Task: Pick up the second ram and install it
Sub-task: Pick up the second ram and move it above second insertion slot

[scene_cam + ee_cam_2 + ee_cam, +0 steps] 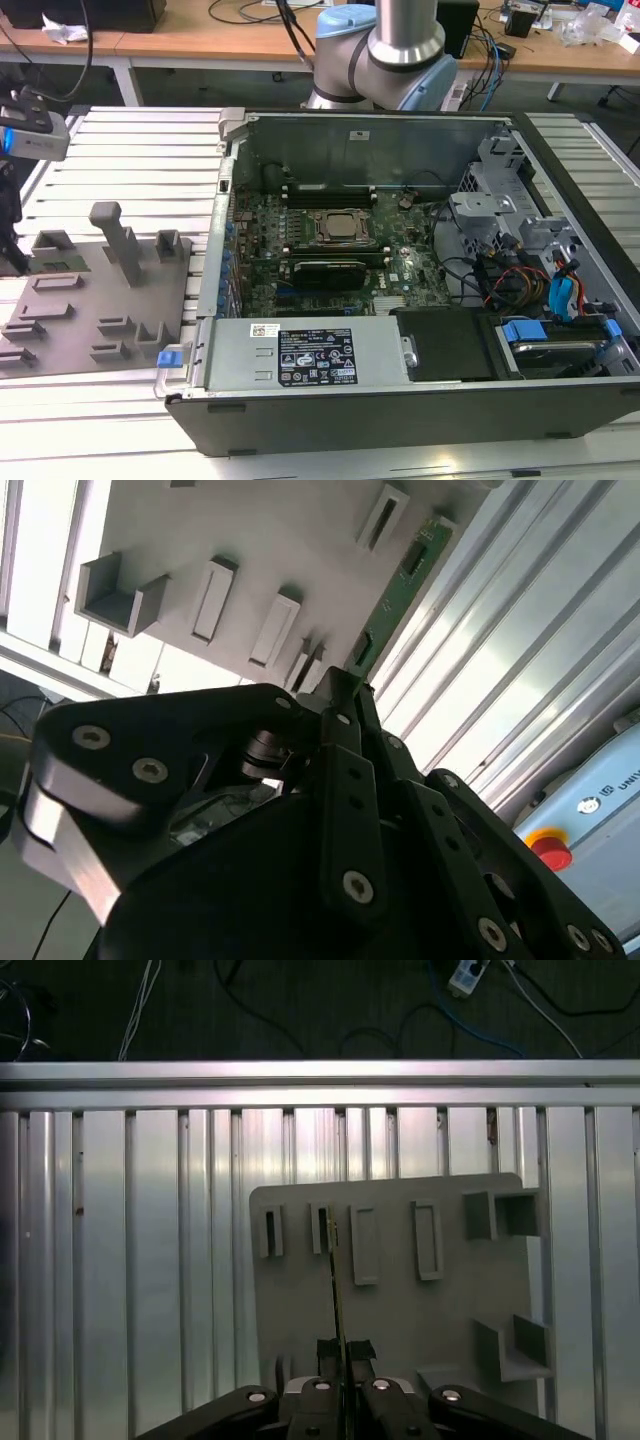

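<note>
The second ram (336, 1280) shows edge-on as a thin green stick reaching from my fingers to a slot of the grey holder block (420, 1310). In the second wrist view the ram (400, 580) runs along the edge of the holder block (250, 540). My gripper (341, 1352) has its two black fingers pressed on either side of the stick, and this grip also shows in the second wrist view (345, 695). In the exterior view the gripper (12, 245) hangs at the far left over the holder block (100, 300), beside a green strip (60, 263) there.
An open computer case (400, 410) lies on the ribbed metal table (130, 150), to the exterior view's right of the holder. Inside are the green motherboard (400, 270), drive cages and cables. The arm's base (380, 50) stands behind the case. A red button (548, 848) sits beyond the table.
</note>
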### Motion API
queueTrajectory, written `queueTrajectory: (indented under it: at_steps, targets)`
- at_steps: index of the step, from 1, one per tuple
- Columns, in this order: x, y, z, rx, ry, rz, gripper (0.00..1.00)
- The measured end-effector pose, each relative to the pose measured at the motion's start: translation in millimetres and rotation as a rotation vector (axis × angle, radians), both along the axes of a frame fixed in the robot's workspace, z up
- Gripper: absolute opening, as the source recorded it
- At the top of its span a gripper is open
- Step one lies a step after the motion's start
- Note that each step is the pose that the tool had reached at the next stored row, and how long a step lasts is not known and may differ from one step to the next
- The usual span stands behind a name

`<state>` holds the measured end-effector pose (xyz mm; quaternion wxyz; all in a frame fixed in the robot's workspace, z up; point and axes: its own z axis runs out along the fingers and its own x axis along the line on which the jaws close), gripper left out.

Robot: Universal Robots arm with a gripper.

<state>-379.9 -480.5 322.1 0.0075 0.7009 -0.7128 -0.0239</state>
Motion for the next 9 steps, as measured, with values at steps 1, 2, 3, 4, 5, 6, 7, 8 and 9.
queueTrajectory:
  at_steps: [1,2,3,4,5,6,7,8,9]
  targets:
    - [0.0,0.0,2.7,0.0,-0.0001,0.0,0.14]
    - [0.0,0.0,6.5,0.0001,-0.0001,0.0,0.14]
    - [0.0,0.0,7.5,0.0,0.0,0.0,0.14]
    - [0.0,0.0,8.5,0.0,-0.0001,0.0,0.14]
    - [0.0,0.0,10.6,0.0,-0.0001,0.0,0.14]
    - [0.0,0.0,13.3,0.0,0.0,0.0,0.14]
    - [0.0,0.0,14.5,0.0,0.0,0.0,0.14]
    - [0.0,0.0,15.5,0.0,-0.0001,0.0,0.14]
    - [0.0,0.0,17.7,0.0,0.0,0.0,0.14]
